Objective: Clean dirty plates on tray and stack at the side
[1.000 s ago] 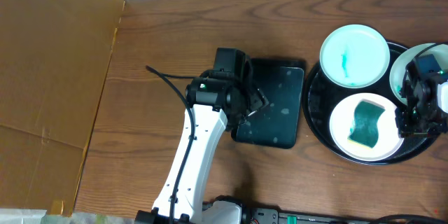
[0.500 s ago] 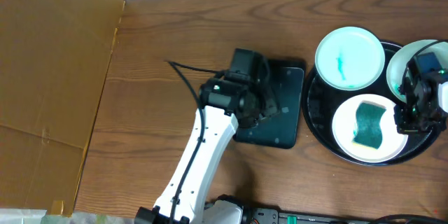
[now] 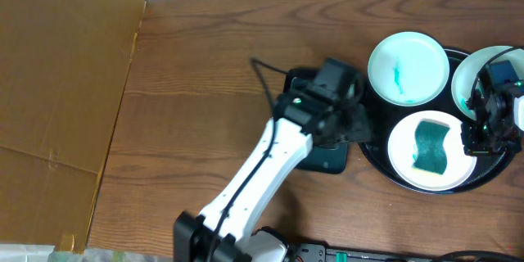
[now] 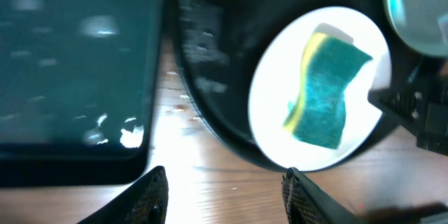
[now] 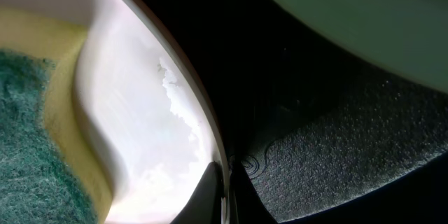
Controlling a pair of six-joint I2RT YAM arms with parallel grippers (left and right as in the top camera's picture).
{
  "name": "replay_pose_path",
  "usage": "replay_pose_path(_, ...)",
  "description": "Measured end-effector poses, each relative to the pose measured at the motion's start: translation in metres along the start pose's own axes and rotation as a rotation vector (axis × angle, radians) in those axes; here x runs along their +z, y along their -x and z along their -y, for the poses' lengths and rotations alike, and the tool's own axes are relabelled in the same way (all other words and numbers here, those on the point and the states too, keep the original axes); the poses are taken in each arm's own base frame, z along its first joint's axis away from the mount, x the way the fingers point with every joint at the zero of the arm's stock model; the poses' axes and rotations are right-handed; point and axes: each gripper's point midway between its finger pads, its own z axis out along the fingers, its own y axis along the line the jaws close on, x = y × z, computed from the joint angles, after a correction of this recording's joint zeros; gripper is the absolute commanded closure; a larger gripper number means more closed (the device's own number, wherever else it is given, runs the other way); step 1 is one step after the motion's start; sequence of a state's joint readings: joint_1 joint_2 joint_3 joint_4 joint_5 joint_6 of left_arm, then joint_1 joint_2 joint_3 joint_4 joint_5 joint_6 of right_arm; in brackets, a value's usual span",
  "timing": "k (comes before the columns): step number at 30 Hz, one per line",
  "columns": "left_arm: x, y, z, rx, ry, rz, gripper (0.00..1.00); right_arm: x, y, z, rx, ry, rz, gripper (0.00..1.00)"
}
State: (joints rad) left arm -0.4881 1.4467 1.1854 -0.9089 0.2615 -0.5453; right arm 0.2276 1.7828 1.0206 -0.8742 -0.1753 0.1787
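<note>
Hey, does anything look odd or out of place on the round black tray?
Only mildly. A teal and yellow sponge lies bent on the near round white plate in the large round black tray, and the far-left white plate carries a teal smear. Nothing looks spilled or broken.

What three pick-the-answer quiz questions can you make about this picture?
1. Where is the sponge? A in a cup; B on a plate; C on the floor.
2. How many plates sit on the round tray? A one; B five; C three.
3. The left end effector is: A open; B shut on the sponge; C shut on a plate.
Answers: 1 B, it lies on the near white plate. 2 C, three white rims show overhead. 3 A, its fingers stand wide apart, gripping nothing.
</note>
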Motion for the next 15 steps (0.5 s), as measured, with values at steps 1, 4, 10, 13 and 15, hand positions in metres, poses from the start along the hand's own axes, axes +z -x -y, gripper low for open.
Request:
replay_pose_path(1,0.007,-0.001,0.006,0.013,-0.010,-0.015,0.46,0.000,0.000,0.000,0.000,0.000,0.001,0.99)
replay_pose_path(4,0.026,-0.005,0.024,0.049,-0.047,-0.052,0.41,0.000,0.000,0.000,0.000,0.000,0.001,0.99)
replay_pose_path(10,0.067,-0.023,0.058,0.119,-0.091,-0.128,0.34,0.000,0.000,0.000,0.000,0.001,0.002,0.99)
replay_pose_path(13,0.085,-0.034,0.068,0.145,-0.091,-0.161,0.30,0.000,0.001,0.000,0.000,0.001,0.003,0.99)
replay_pose_path(15,0.097,-0.042,0.077,0.171,-0.098,-0.174,0.30,0.000,0.001,0.000,-0.001,0.001,0.003,0.99)
